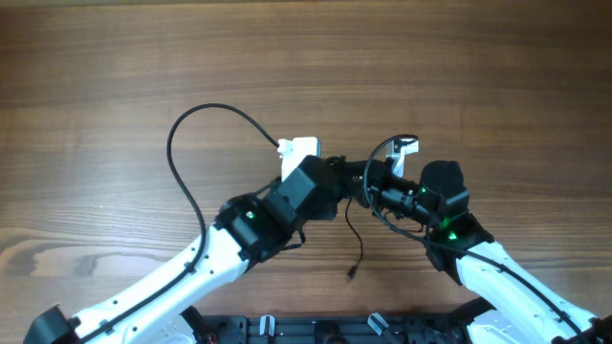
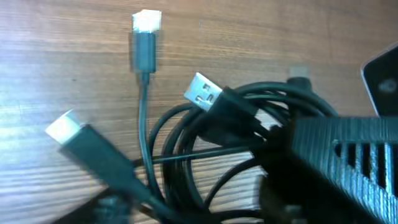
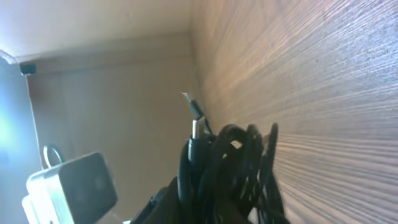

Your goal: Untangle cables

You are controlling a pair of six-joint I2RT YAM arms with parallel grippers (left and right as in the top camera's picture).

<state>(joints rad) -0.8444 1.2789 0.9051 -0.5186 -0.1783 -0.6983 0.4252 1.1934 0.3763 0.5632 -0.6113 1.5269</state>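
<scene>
The cables (image 1: 357, 194) are a small black knot held off the table by my right gripper at the centre. One thin cord (image 1: 360, 244) hangs from it and ends in a small plug toward the front edge. My left gripper (image 1: 341, 179) is open at the left of the knot and my right gripper (image 1: 373, 187) grips it from the right. In the left wrist view the looped cables (image 2: 186, 155) fan out by my left gripper (image 2: 193, 214), with a USB plug (image 2: 202, 92) and two other plug ends. In the right wrist view the bunched cables (image 3: 245, 152) sit in my right gripper (image 3: 230, 202).
The wooden table (image 1: 115, 76) lies all round. A thick black arm cable (image 1: 177, 143) loops wide to the left wrist's white camera block (image 1: 298, 148). A smaller arm cable loop (image 1: 390, 146) rises by the right wrist.
</scene>
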